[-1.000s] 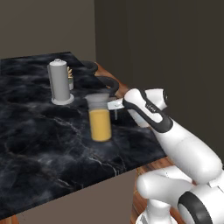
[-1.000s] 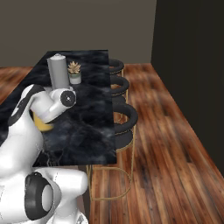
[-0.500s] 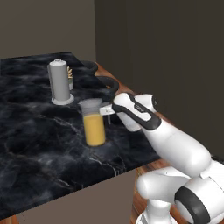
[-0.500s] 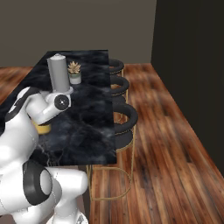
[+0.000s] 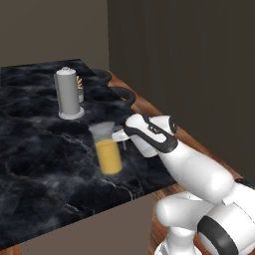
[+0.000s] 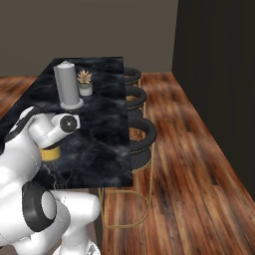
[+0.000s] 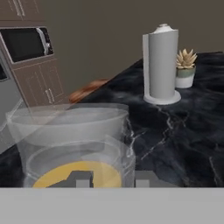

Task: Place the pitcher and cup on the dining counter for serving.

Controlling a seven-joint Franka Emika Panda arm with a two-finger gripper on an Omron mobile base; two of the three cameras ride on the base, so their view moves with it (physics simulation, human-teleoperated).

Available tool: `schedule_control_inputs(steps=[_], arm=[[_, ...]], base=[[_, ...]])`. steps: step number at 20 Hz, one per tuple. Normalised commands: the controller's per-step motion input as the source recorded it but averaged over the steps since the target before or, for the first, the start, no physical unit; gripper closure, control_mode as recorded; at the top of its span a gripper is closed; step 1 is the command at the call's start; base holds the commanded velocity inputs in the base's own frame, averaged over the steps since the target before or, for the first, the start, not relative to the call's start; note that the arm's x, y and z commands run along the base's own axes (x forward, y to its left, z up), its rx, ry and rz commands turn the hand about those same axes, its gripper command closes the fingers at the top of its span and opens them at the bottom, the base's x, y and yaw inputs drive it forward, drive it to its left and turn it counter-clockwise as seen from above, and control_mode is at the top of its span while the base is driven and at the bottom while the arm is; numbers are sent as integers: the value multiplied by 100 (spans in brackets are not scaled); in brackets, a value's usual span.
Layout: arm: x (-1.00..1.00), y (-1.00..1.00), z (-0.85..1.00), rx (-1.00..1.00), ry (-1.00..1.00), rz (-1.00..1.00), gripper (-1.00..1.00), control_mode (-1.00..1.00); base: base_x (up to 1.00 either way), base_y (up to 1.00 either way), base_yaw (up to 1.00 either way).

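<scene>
Pitcher [image 5: 107, 149] holds orange-yellow liquid, gripped by claw [image 5: 121, 136].

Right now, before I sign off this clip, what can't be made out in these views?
- Tool contact on the pitcher: left base view, blurred; the fingertips are cut off at the hand view's bottom.
- The pitcher's upper part: right base view, the arm covers it.
- Plant pot: left base view, mostly behind the grey cylinder.

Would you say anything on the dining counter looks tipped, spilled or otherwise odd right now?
Nothing stands out. The pitcher, held by the gripper, looks upright over the dining counter with no liquid spilled; the grey cylinder and small plant stand upright.
</scene>
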Motion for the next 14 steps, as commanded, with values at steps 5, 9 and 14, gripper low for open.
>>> schedule_control_inputs(steps=[5, 9, 14], arm=[[-7, 0, -29, -4, 0, 6, 100, -100], [1, 0, -16, 0, 0, 11, 100, -100], [12, 0, 0, 0, 0, 15, 100, -100]], base=[[0, 0, 0], [0, 0, 0], [0, 0, 0]])
